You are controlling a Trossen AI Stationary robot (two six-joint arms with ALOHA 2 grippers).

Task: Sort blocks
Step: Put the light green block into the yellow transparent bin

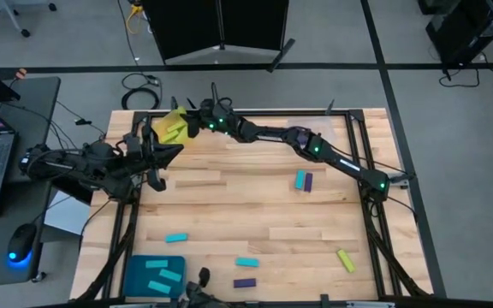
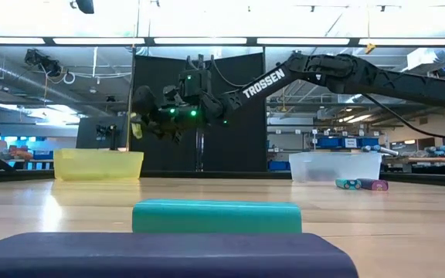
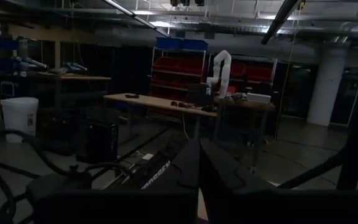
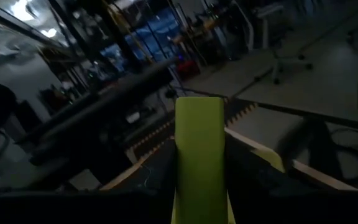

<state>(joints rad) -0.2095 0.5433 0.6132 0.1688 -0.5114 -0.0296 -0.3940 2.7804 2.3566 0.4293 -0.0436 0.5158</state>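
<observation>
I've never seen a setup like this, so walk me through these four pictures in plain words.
Two dark robot arms work at a wooden table. One picture looks straight down, one looks level across the tabletop, and two come from cameras on the arms' wrists. The right pincer grips a yellow-green block and hangs over the yellow tray at the far left corner. The left pincer waits shut nearby. Loose cyan, purple and yellow-green blocks lie scattered; a teal tray at the near edge holds cyan ones.
</observation>
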